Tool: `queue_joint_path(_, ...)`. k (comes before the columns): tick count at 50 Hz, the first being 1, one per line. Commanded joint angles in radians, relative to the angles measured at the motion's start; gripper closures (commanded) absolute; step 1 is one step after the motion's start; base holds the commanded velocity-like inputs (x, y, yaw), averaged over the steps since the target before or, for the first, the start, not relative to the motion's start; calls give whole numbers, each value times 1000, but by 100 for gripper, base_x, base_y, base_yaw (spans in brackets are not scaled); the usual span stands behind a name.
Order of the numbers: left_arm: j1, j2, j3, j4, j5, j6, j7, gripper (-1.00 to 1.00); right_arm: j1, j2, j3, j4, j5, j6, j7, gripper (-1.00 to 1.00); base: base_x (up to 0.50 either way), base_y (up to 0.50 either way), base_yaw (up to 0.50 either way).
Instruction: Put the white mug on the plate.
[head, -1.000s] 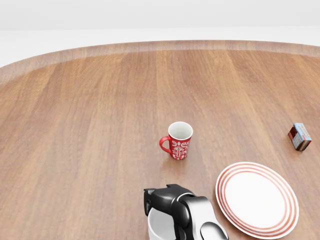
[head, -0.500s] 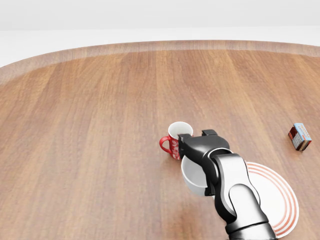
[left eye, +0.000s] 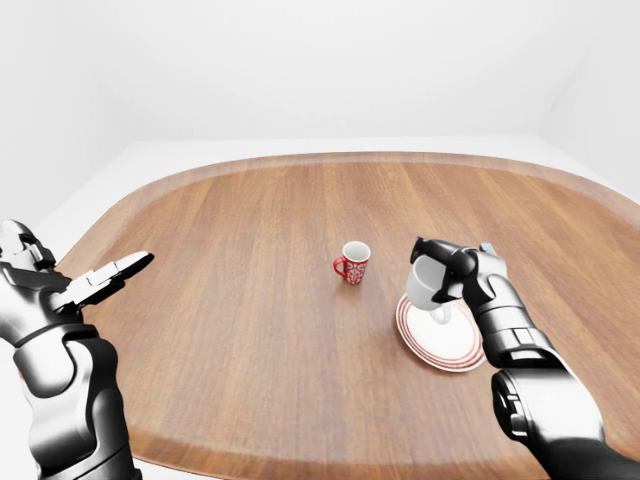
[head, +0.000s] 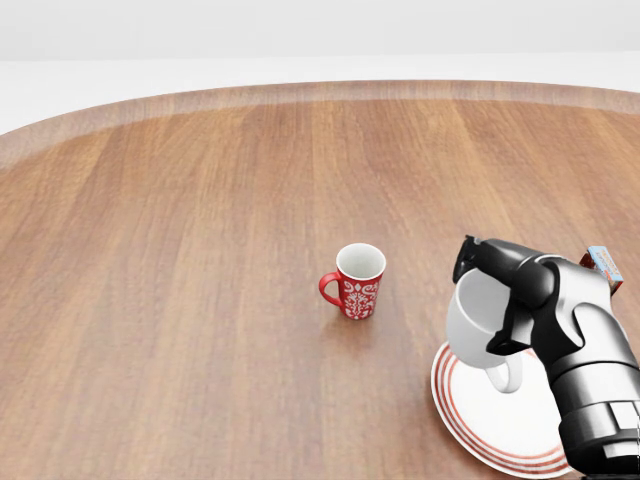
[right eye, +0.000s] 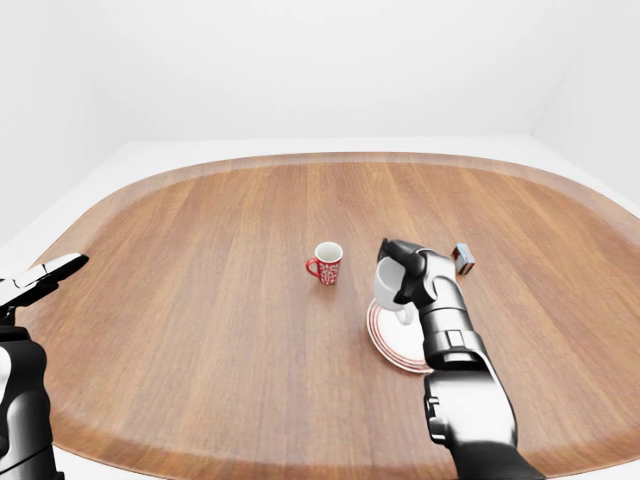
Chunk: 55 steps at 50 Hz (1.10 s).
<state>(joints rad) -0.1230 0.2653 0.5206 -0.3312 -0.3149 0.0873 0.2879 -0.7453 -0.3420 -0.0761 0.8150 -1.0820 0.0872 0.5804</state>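
My right hand (head: 505, 290) is shut on the white mug (head: 478, 320) and holds it tilted, handle down, in the air over the left part of the plate (head: 500, 425). The plate is white with red rings and lies on the wooden table at the lower right of the head view. The mug also shows in the left-eye view (left eye: 427, 286), above the plate (left eye: 440, 340). My left hand (left eye: 105, 278) is open and empty, far to the left at the table's edge.
A red mug with a white pattern (head: 355, 281) stands upright left of the plate. A small red and blue box (right eye: 463, 258) lies to the right, beyond my right hand. The round wooden table (head: 200, 250) fills the views.
My right hand has carried the white mug up from the bottom of the head view, past the red mug, and rightward until it is over the plate. The red mug has not moved.
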Motion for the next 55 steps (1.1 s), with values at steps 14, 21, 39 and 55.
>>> queue_joint_path(14,-3,1,-4,4,2,0,1,-100,-105,-176,-1,392,416,0,-354,100,0,0,0)
queue_joint_path(21,-4,0,-5,8,5,0,0,-100,-86,-191,10,403,400,0,-366,100,0,0,0)
queue_joint_path(39,1,-4,-4,0,6,0,-2,-100,-74,-133,34,460,351,0,-434,100,0,0,0)
queue_joint_path(55,2,-5,-6,-4,7,0,-2,-100,-68,-128,64,468,281,0,-334,100,0,0,0)
